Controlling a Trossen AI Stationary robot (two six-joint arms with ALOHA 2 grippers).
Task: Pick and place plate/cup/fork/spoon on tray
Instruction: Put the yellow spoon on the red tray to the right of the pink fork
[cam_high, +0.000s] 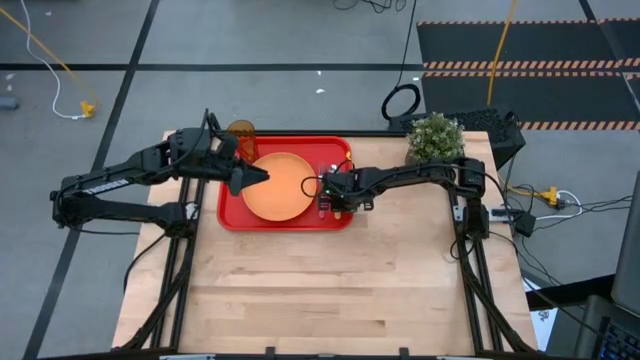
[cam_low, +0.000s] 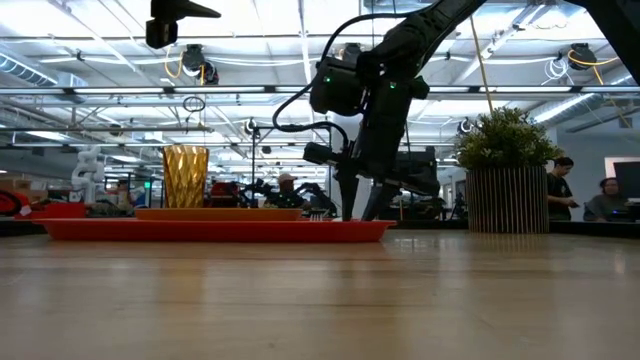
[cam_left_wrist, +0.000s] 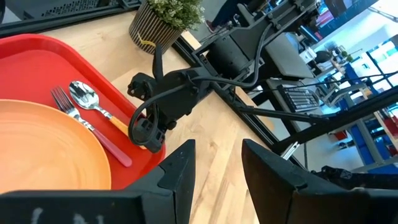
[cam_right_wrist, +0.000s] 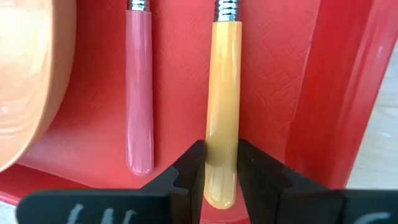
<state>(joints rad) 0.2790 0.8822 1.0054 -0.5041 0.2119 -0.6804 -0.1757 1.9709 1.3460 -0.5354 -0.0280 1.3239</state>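
- spoon (cam_right_wrist: 222, 93) lying on tray (cam_high: 232, 210), beside fork (cam_right_wrist: 140, 87), right of plate (cam_high: 278, 186)
- right gripper (cam_right_wrist: 221, 163) fingers clamped on spoon handle
- left gripper (cam_left_wrist: 217, 168) fingers spread, empty, over plate
- cup (cam_high: 241, 133) at tray's far left corner

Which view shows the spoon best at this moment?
Left wrist view: the whole spoon lies on the tray beside the fork. Right wrist view shows only its handle between the right gripper fingers. High and low views hide at least part of it behind the arm.
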